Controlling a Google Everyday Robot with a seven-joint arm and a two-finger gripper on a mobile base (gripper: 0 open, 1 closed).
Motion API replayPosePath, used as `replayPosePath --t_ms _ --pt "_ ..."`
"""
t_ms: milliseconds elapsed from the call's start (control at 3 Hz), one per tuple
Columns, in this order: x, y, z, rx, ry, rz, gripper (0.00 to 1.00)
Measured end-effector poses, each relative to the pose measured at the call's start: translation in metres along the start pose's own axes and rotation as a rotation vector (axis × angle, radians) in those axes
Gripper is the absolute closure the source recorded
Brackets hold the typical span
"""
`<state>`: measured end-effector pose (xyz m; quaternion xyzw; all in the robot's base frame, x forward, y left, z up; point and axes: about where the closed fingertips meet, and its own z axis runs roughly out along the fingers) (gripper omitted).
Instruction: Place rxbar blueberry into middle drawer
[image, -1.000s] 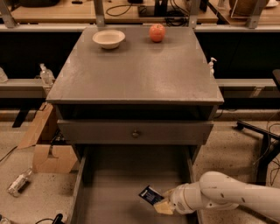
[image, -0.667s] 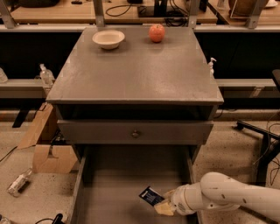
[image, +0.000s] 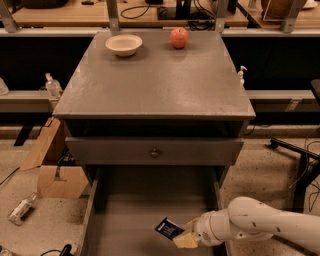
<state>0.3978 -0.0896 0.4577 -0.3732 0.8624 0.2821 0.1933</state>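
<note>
The middle drawer (image: 135, 220) is pulled open below the grey cabinet, its flat grey floor showing. The rxbar blueberry (image: 168, 228), a small dark bar with pale print, is tilted down by the drawer floor near its right front. My gripper (image: 181, 236) comes in from the lower right on a white arm and is opening at the bar's right end, with a yellowish fingertip (image: 186, 241) just below it.
A cream bowl (image: 123, 44) and a red-orange apple (image: 179, 37) stand at the back of the cabinet top (image: 155, 85). A shut drawer front with a small knob (image: 154, 152) is above the open drawer. Cardboard (image: 50, 165) and a bottle (image: 21, 208) lie on the floor at left.
</note>
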Motion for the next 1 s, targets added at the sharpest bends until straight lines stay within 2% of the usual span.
replayPosePath --t_ms 333,667,1000 --pt "0.0001 0.0009 0.001 -0.003 0.001 -0.001 0.11" --pt "0.0002 0.0016 0.0017 -0.005 0.002 -0.001 0.0" --pt "0.0002 0.0016 0.0018 -0.005 0.002 -0.001 0.0"
